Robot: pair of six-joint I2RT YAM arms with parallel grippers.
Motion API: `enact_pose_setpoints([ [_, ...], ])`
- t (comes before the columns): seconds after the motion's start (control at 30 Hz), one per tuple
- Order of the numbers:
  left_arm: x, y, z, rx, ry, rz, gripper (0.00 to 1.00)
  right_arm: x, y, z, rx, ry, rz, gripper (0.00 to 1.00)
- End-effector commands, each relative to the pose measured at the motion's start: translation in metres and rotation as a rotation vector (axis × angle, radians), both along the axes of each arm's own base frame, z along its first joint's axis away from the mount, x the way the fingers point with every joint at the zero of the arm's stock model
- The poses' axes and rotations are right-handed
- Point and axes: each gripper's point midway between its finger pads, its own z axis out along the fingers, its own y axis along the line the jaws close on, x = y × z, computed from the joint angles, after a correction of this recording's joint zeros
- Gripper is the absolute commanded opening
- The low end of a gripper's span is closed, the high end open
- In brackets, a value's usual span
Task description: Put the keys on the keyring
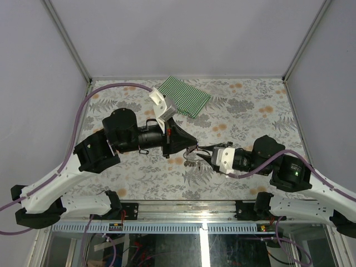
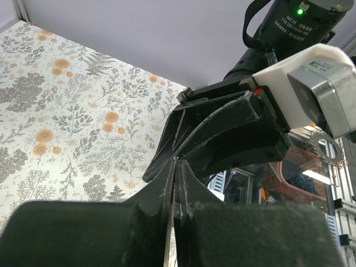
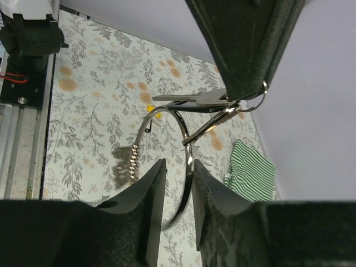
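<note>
I'm driving this from afar, and it is plainly a robotics lab cell, not a home; the table (image 1: 256, 119) wears a flowered covering, yet plain pale panels (image 1: 183, 33) on metal posts (image 1: 67, 41) wall it in behind and at both sides; along its near edge run an aluminium rail (image 1: 183, 210) and a slotted cable duct (image 1: 167, 227); purple cables (image 1: 83, 107) trail over its left side.

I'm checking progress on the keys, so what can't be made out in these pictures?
Top view: keys too small to count, crowded by the left gripper.
Left wrist view: keyring hidden by the left fingers; only a metal sliver shows.
Right wrist view: the ring passes between the right gripper fingers; contact unclear. Yellow tag only a speck behind the ring.
</note>
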Motion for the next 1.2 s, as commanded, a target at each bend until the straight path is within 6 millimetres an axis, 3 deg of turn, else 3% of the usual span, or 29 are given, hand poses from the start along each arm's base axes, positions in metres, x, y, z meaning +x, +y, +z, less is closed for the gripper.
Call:
enact_pose_setpoints([
  [0.0,-0.004,0.008,0.022,-0.036,-0.068,-0.009,0.0,-0.003,-0.001,0.034,0.11,-0.003,0.002,0.26],
  [0.27,-0.002,0.015,0.02,-0.02,-0.08,0.019,0.0,0.005,-0.006,0.051,0.187,0.036,-0.069,0.0],
  [0.63,0.003,0.029,0.022,-0.003,-0.1,0.08,0.0,0.008,-0.008,0.057,0.175,0.083,-0.102,0.0],
  [0.87,0.007,0.025,0.02,0.038,-0.103,0.082,0.0,0.005,-0.001,0.055,0.183,0.127,-0.081,0.0],
  [1.17,0.01,0.019,0.023,0.052,-0.1,0.076,0.0,0.022,0.01,0.05,0.243,0.213,-0.175,0.0],
])
